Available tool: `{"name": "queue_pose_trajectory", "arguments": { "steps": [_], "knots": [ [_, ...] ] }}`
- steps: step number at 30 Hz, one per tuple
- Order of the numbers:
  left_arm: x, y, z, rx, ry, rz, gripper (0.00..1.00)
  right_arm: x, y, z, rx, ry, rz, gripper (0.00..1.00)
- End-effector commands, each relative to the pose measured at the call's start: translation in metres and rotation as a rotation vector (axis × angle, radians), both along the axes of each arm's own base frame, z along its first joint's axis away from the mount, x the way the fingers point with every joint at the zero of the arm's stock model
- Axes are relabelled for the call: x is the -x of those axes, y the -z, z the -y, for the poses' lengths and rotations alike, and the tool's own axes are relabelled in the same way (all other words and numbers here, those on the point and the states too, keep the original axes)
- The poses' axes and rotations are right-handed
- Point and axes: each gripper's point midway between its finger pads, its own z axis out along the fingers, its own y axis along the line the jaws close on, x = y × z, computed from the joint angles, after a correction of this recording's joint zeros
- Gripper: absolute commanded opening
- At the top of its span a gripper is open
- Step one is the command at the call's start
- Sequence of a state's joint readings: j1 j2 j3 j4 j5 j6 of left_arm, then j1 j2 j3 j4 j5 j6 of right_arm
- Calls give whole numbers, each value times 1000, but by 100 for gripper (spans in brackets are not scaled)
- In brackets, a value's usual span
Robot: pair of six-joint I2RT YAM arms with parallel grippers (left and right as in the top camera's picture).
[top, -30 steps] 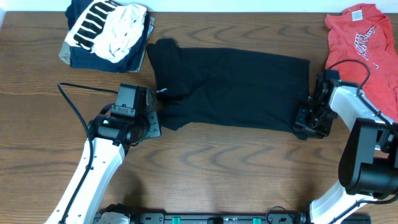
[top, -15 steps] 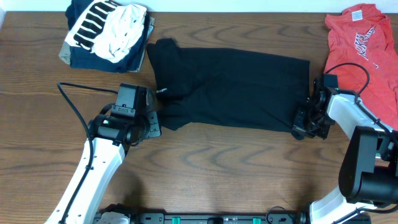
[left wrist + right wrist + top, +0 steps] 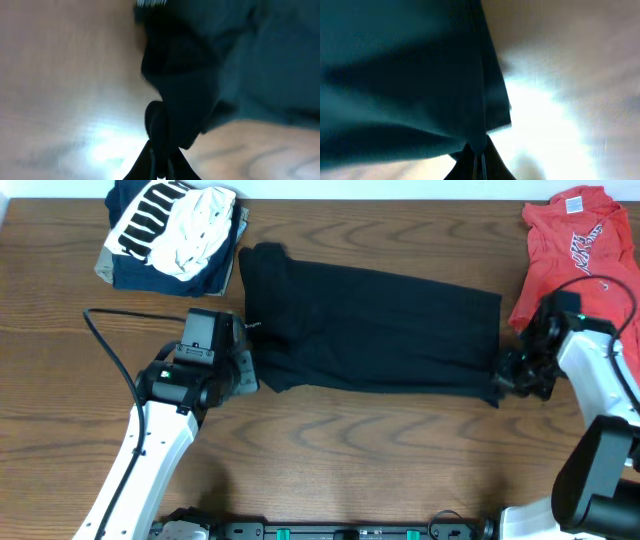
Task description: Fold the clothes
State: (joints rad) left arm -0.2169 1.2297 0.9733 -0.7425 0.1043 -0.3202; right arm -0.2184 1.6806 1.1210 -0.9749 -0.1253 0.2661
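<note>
Overhead view. The black garment (image 3: 370, 330) lies spread across the middle of the wooden table (image 3: 350, 460), long axis running left to right, with its tiny white logo near the left edge. The left gripper (image 3: 243, 372) sits at the garment's lower left corner and the right gripper (image 3: 505, 380) at its lower right corner. A coral-red T-shirt (image 3: 575, 240) lies at the upper right of the frame, and a stack of folded clothes (image 3: 175, 230) at the upper left.

Wrist views. Both pairs of fingers are closed to a thin line: the left gripper (image 3: 159, 155) pinches a bunched black fold, and the right gripper (image 3: 477, 157) pinches a black hem.

Change from one second ago. The right gripper has moved outward toward the right edge of the frame and the left gripper slightly to the left. The garment now spans a greater width, and its lower edge runs straighter, which suggests a stretching step before the fold.

Hazards, as a judgement. More outward pull could slip a thin pinch off the fabric, letting that corner drop slack. Unequal pull could skew the garment. The right arm works just beside the coral-red T-shirt and could snag or drag it.
</note>
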Motion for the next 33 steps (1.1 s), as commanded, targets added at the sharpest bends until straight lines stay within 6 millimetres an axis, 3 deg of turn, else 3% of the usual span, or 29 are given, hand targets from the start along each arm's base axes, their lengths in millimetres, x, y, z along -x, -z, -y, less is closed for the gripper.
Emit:
{"name": "queue_pose_trajectory", "arguments": {
  "steps": [1,13,19,23,29,33],
  "knots": [
    [-27,-14,-1,-20,0,100,6,-20,-7,-1,-29,-11,88,1],
    [-105,-8,13,-28,39,301,6,-78,-22,18,38,21,331,1],
    [-136,-29,19,-1,30,450,6,-104,-34,27,65,33,449,1],
    [-148,-41,11,-33,-13,518,6,-115,-40,30,77,32,499,1],
    [-159,-25,12,-54,-10,512,6,-125,-37,33,90,32,527,1],
    [-173,-6,15,-53,-10,514,6,-134,-24,32,88,26,529,1]
  ]
}}
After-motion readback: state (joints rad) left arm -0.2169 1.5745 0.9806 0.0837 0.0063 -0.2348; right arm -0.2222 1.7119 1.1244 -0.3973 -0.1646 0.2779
